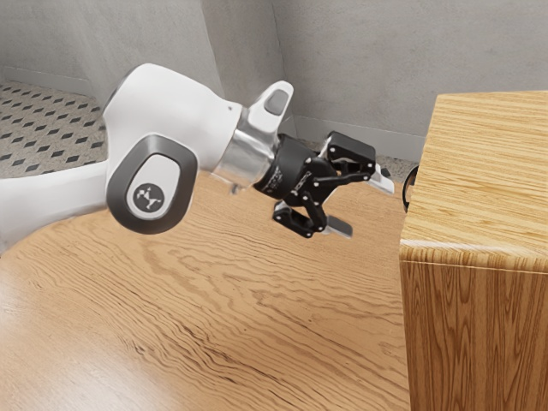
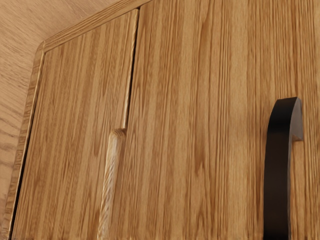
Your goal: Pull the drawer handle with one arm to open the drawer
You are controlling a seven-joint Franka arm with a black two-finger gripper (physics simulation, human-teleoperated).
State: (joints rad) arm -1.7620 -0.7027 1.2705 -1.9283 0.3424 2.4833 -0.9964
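Note:
A wooden cabinet (image 1: 479,240) stands at the exterior view's right. A bit of its black drawer handle (image 1: 410,181) peeks out on the face turned toward me. My black gripper (image 1: 366,205) hovers a short way off that face, level with the cabinet's top, open with nothing between its fingers. The upper fingertip (image 1: 387,183) is close to the handle but apart from it. In the wrist view the drawer front (image 2: 210,100) is close ahead, with the curved black handle (image 2: 280,170) on it, off to one side of my hand's line.
A neighbouring wooden panel (image 2: 75,140) with a rounded wooden handle (image 2: 111,185) sits beside the drawer front. The wooden tabletop (image 1: 240,308) spreads under my arm. Grey walls (image 1: 360,60) and a patterned floor (image 1: 43,120) lie behind.

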